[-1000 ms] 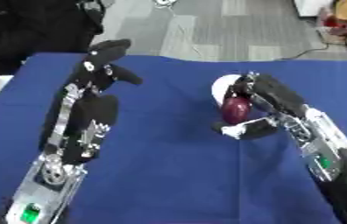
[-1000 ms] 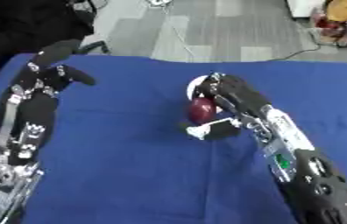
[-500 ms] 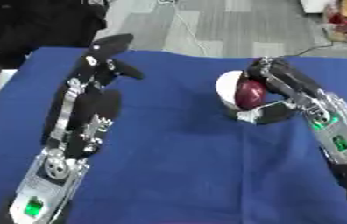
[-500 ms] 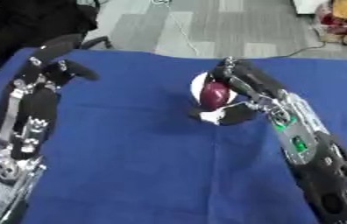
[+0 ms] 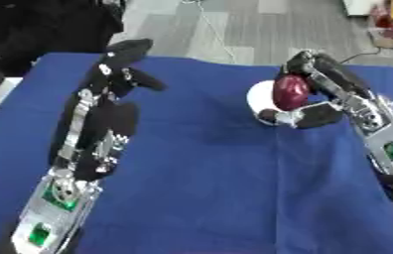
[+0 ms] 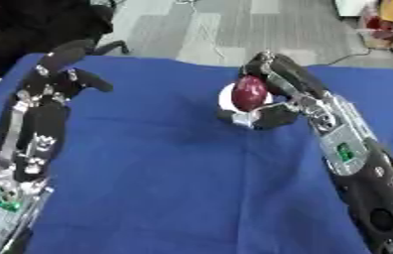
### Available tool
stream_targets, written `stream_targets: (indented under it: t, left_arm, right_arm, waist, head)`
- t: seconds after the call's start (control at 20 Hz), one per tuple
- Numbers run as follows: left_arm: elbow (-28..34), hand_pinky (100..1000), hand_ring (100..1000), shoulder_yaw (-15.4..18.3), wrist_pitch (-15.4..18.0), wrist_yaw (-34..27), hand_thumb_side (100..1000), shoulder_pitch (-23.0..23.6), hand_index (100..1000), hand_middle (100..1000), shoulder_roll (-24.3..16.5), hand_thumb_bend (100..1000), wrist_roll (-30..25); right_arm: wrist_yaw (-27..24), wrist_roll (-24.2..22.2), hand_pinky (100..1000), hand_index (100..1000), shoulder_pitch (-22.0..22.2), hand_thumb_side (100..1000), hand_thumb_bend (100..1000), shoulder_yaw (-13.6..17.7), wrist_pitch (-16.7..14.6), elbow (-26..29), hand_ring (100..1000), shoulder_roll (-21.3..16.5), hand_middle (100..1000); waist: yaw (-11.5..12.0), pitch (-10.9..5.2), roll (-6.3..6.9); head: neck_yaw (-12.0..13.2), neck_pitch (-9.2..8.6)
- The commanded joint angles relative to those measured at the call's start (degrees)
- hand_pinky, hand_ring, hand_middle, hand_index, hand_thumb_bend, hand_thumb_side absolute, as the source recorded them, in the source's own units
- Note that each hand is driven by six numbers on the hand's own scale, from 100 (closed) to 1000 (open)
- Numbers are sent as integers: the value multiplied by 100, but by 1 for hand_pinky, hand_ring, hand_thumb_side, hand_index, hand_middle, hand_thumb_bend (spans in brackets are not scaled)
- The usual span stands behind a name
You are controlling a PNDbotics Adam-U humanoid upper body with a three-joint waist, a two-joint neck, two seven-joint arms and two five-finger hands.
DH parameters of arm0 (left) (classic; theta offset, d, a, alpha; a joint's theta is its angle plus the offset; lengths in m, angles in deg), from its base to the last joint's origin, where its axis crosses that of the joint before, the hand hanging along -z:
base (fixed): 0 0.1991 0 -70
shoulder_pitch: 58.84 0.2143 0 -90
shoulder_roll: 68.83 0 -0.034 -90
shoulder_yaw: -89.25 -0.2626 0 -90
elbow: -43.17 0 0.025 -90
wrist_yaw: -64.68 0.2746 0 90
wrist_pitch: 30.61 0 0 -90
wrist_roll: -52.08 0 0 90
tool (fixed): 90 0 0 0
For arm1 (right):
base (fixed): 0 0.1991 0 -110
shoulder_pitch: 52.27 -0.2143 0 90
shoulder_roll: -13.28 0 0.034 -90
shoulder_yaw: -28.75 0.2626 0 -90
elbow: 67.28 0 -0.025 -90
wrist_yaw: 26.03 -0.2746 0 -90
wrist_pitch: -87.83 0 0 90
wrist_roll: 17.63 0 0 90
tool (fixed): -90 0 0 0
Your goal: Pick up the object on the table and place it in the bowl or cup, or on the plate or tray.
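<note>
Just 1 dark-red object [image 5: 290, 92], 1 white bowl [image 5: 258, 97]

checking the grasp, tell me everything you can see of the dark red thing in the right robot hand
The dark red thing is small, rounded and slightly glossy, like a plum or similar fruit; what it is exactly is unclear. The right robot hand holds it, fingers curled over its far side and the thumb below. It sits just over a white dish on the blue table; whether it touches the dish cannot be told.
</note>
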Motion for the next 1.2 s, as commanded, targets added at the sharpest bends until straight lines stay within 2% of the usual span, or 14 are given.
stream_targets:
  t: [0.05, 0.75, 1.2]
  left_arm:
    - [115, 615, 601, -16, 13, -23, 744, -91, 853, 833, -133, 185, -27]
    - [115, 616, 603, -65, 42, -70, 742, -382, 853, 834, -90, 187, -97]
    - [115, 614, 602, -94, 69, -106, 745, -532, 853, 833, -47, 190, -129]
  right_arm:
    - [1, 143, 100, 448, -241, 562, 597, 85, -54, -58, 100, -76, 208]
    - [289, 650, 100, 452, -475, 559, 606, 404, -278, -760, 100, -185, 208]
    - [569, 947, 100, 455, -544, 559, 606, 603, -372, -1089, 100, -235, 209]
  waist:
    - [38, -102, -17]
    - [463, 122, -148]
    - [648, 270, -206]
  head:
    - [20, -46]
    - [-119, -322]
    - [-230, -469]
